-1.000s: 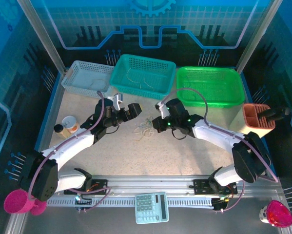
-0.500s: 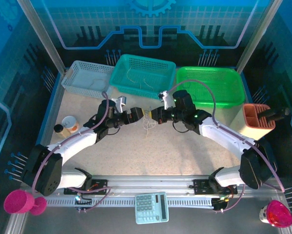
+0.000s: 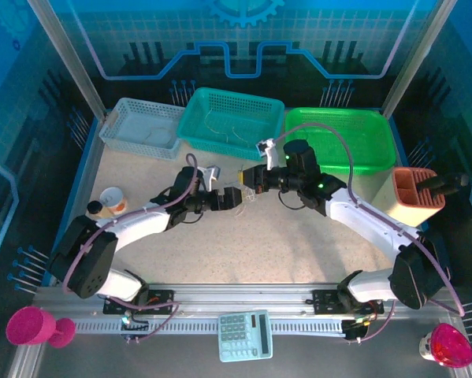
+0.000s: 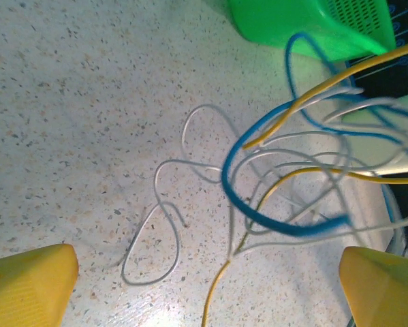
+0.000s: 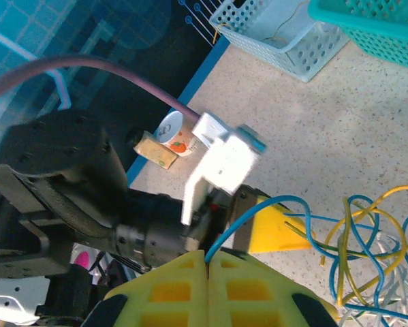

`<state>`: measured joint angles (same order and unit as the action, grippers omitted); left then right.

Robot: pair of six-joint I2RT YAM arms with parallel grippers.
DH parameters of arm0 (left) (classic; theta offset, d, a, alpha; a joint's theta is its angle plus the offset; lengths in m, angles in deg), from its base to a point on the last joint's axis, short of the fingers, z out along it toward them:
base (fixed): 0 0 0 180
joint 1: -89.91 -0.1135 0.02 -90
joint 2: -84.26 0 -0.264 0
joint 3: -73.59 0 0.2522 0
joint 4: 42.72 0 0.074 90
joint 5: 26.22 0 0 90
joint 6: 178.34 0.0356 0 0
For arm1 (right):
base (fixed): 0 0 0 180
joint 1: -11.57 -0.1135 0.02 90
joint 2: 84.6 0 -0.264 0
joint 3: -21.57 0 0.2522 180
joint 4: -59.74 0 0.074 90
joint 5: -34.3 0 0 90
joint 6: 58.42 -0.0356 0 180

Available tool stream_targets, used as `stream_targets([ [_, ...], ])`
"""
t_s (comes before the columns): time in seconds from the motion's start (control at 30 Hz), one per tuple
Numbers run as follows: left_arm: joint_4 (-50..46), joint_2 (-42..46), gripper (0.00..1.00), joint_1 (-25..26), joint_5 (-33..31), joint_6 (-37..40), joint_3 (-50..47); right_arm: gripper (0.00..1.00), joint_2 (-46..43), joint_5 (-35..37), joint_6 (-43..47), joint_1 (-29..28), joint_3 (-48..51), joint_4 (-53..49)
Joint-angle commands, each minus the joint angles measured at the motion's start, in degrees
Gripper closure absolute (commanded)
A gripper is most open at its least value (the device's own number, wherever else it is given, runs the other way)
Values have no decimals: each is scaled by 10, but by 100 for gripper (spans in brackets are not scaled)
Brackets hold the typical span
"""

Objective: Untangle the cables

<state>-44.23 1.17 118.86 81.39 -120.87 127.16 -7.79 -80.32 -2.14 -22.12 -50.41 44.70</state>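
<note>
The cables (image 4: 292, 170) are a tangle of thin blue, yellow and whitish strands hanging just above the speckled table. One whitish loop (image 4: 149, 238) lies on the surface. My right gripper (image 5: 208, 262) is shut on a blue cable (image 5: 258, 211), and the rest of the bundle (image 5: 367, 266) dangles beside it. My left gripper (image 4: 207, 272) is open, its yellow fingertips (image 4: 33, 283) wide apart with the hanging strands between and ahead of them, touching none. From above, the left gripper (image 3: 236, 197) sits just below the right gripper (image 3: 247, 179), the cables (image 3: 255, 192) between them.
Along the back stand a light-blue basket (image 3: 141, 126), a teal basket (image 3: 232, 118) with some strands inside and a green basket (image 3: 342, 138). A small cup (image 3: 112, 197) sits at the left, an orange holder (image 3: 417, 193) at the right, a calculator (image 3: 245, 335) on the front rail.
The right gripper has lifted the bundle off the table and carried it toward the back. The left arm has swung right, bringing its open jaws up to the hanging strands.
</note>
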Motion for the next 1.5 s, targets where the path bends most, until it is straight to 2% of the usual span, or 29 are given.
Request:
stream_targets([
  [0.0,26,-15,1,14,-3,29,28,100,-15,-15,-13,4,-19,19],
  [0.4,115,-49,3,32,-5,23,25,100,-10,-6,-24,-20,-18,32],
  [0.5,138,-66,23,33,2,16,23,100,-16,-7,-28,-20,-20,36],
  [0.67,160,-93,69,33,5,12,20,100,-30,-8,-30,-17,-38,30],
  [0.8,170,-107,98,33,0,4,15,100,-37,-15,-35,-9,-60,25],
  [1.47,173,-104,100,33,-13,-3,-45,100,-51,-67,-108,110,-240,58],
])
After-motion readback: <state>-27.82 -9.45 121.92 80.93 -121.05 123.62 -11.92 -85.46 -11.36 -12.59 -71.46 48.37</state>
